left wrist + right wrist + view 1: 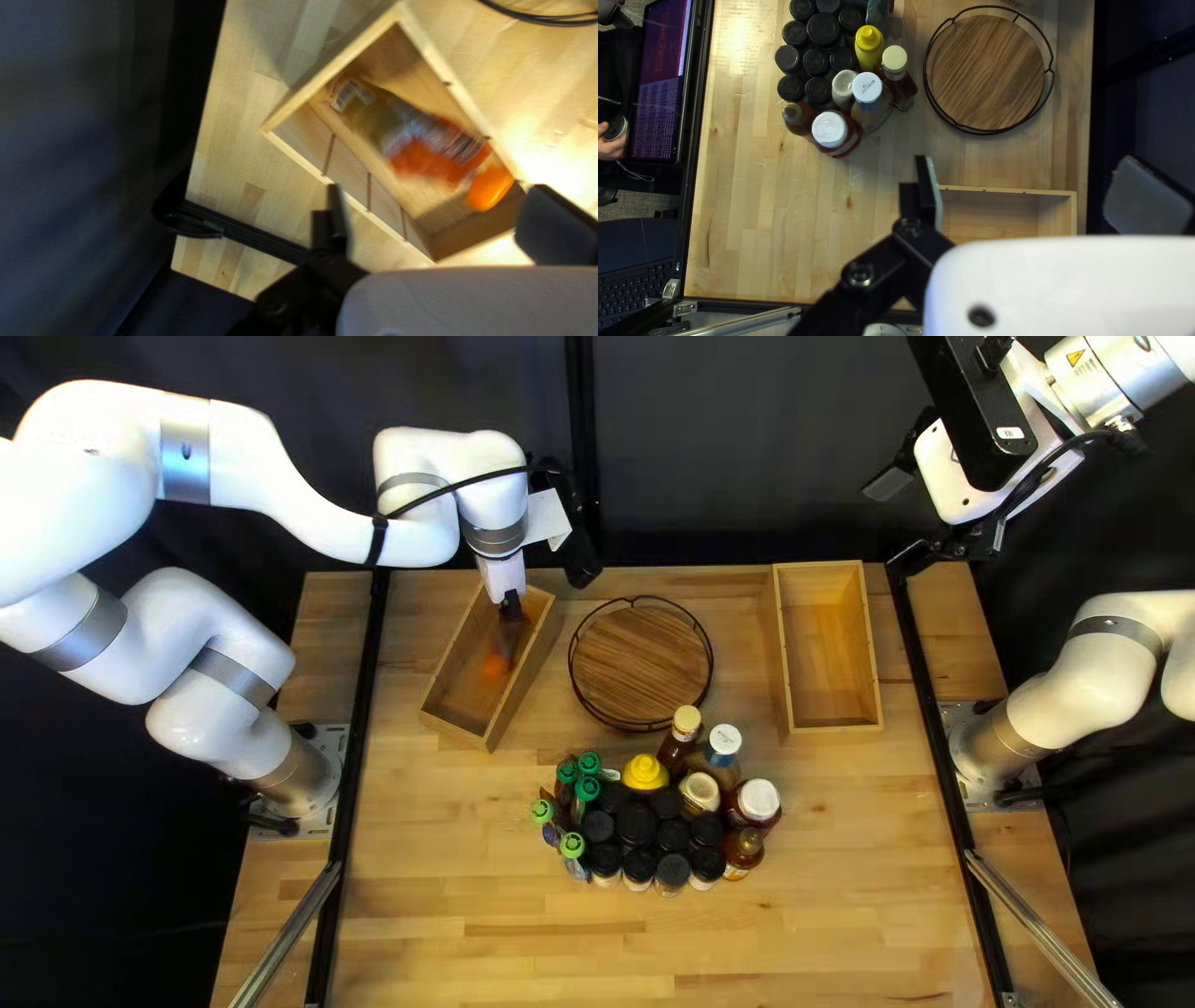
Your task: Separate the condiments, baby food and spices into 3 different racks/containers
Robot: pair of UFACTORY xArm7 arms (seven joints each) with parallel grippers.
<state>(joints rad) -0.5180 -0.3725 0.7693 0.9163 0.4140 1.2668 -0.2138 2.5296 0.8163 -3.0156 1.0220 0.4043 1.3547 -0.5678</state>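
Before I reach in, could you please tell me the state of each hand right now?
Left hand: open, holding nothing, over a box.
Right hand: open, holding nothing.

In the top left view, the wooden tabletop (847,884) carries a left box (456,728) and right box (832,660) flanking a central round tray (641,662), with bottles (645,772) and jars (637,821) clustered below centre.

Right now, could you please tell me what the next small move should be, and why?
I'd probably lift the left claw straight up, away from the box: it is open, the orange cap lies inside, and green caps wait in the cluster.
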